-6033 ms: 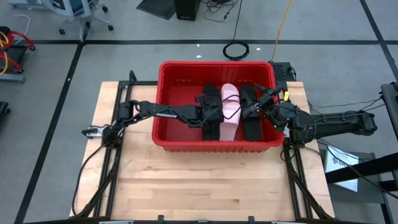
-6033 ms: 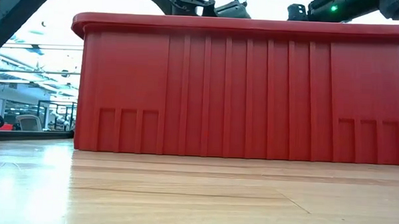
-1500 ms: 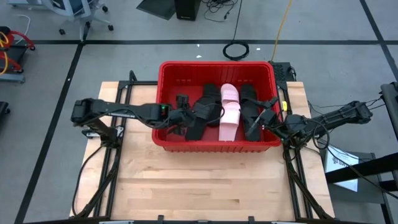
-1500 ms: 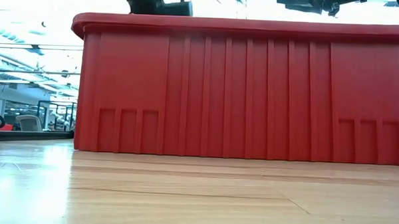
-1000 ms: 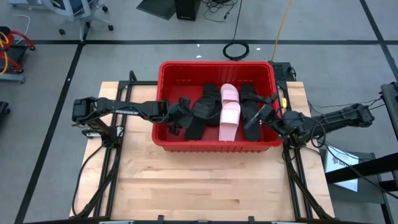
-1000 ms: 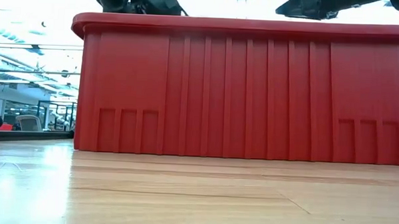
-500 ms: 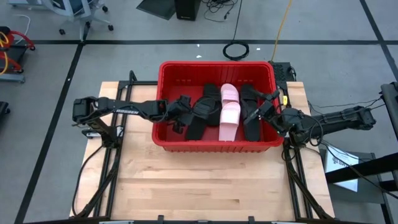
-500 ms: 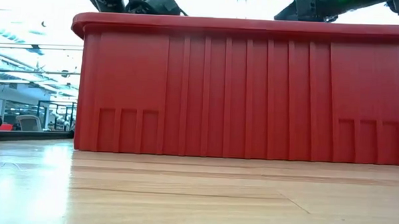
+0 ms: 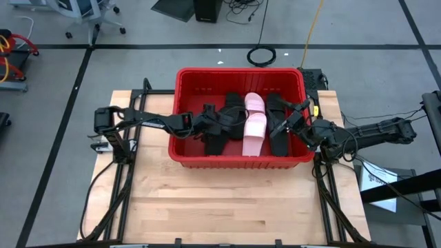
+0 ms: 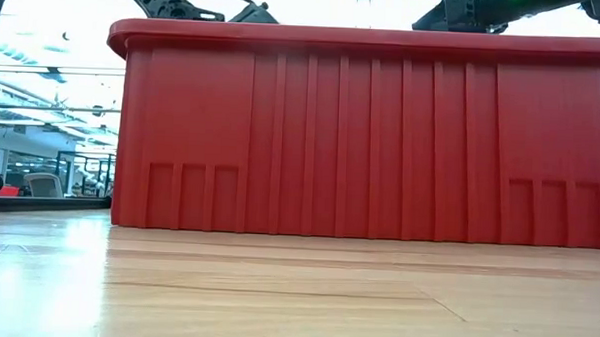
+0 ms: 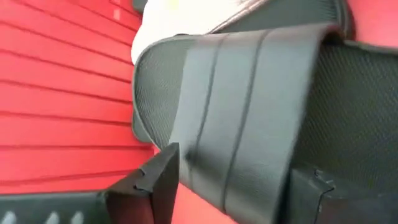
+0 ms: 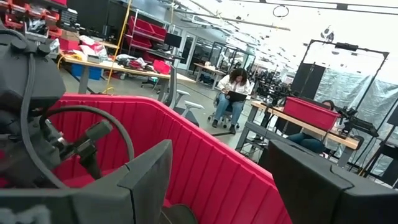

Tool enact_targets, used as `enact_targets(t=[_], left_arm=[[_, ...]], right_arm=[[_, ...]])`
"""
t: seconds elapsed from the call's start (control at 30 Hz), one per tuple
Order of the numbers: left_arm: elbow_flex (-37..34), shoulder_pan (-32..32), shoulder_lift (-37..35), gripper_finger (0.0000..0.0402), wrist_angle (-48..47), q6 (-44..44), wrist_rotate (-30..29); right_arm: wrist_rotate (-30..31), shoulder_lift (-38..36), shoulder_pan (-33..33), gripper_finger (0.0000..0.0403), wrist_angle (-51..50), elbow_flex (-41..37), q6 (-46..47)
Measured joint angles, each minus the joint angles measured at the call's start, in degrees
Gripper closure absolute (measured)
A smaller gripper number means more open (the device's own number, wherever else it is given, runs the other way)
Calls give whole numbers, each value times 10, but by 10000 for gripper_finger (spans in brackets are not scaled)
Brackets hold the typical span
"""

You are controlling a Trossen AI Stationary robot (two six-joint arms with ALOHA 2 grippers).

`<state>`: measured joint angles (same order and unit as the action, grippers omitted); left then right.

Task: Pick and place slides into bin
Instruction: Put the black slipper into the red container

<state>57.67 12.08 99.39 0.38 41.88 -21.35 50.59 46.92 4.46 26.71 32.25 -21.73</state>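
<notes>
The red bin (image 9: 238, 71) stands at the middle of the table and fills the low view (image 10: 361, 131). Several slides lie on its floor: black ones at the left (image 9: 215, 141) and right (image 9: 281, 138), and two pale pink ones (image 9: 253, 132) between them. My left gripper (image 9: 213, 124) reaches into the bin from the left and is open. Its fingers stand on either side of a black slide's wide strap (image 11: 249, 106). My right gripper (image 9: 298, 116) hovers open over the bin's right part, with nothing between its fingers (image 12: 217, 149).
Bare wooden table top (image 9: 227, 200) lies in front of the bin. The bin's tall walls (image 12: 205, 155) enclose both grippers' working room. Cables (image 9: 262, 55) lie on the floor behind the table. A person (image 12: 233, 84) sits at a desk far off in the room.
My left gripper has moved toward the table's right edge and down, deeper into the bin, and has tipped further downward. It has come up to the black slide at the left. Its fingers have stayed open. The slides have not moved.
</notes>
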Motion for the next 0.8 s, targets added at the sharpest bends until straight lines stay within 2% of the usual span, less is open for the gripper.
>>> enact_targets(t=[0.17, 0.27, 0.6, 0.8], left_arm=[[0, -2, 0, 195, 16, -19, -17], [0, -7, 0, 218, 9, -22, -46], [0, -34, 0, 389, 23, -21, -95], [2, -48, 0, 392, 47, -37, -130]], right_arm=[[-1, 0, 0, 149, 0, 0, 0], [-1, 0, 0, 149, 0, 0, 0], [0, 0, 0, 149, 0, 0, 0], [0, 0, 0, 149, -1, 0, 0]])
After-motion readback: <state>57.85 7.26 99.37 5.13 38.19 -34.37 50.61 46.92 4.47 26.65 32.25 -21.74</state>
